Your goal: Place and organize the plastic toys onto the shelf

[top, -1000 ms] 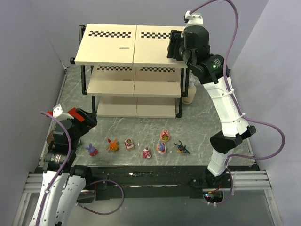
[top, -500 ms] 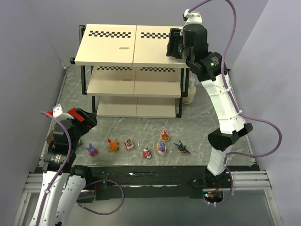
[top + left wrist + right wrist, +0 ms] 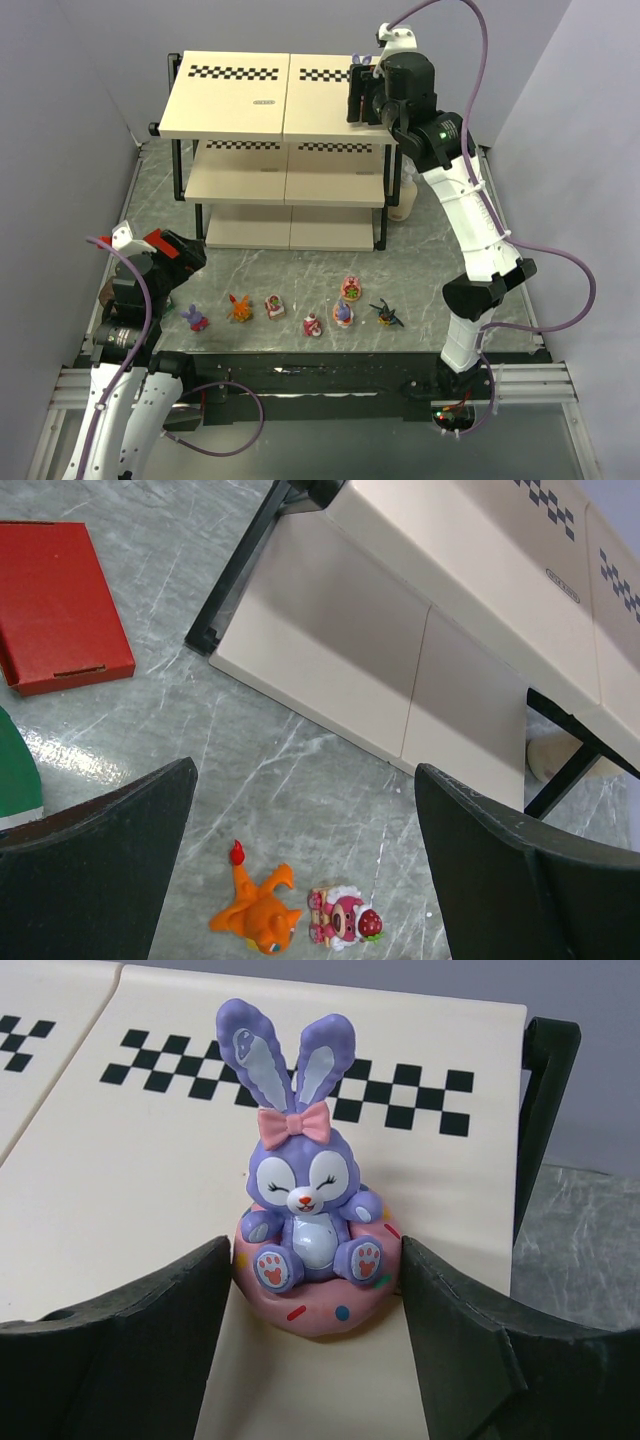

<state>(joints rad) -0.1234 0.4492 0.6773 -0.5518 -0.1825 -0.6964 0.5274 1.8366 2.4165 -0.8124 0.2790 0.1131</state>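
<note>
A purple-blue bunny (image 3: 300, 1210) in a pink donut ring stands upright on the shelf's (image 3: 270, 95) top board (image 3: 130, 1160), near its right edge. My right gripper (image 3: 315, 1260) is open, a finger close on each side of the ring. In the top view it (image 3: 362, 100) hovers over that edge, and the bunny's ears (image 3: 358, 60) peek out behind it. Several toys stand in a row on the table: a bunny (image 3: 194, 318), an orange creature (image 3: 239, 307), a red-pink figure (image 3: 275, 306), a winged one (image 3: 385, 314). My left gripper (image 3: 305, 770) is open and empty to the left of the orange creature (image 3: 258, 915).
A cream pump bottle (image 3: 404, 196) stands by the shelf's right leg. A red block (image 3: 55, 600) lies on the table left of the shelf (image 3: 450, 570), next to my left gripper (image 3: 190, 255). A green object (image 3: 15, 770) shows at the left edge.
The right gripper has widened a little around the bunny and shifted to the left over the shelf top. The left arm has not moved.
</note>
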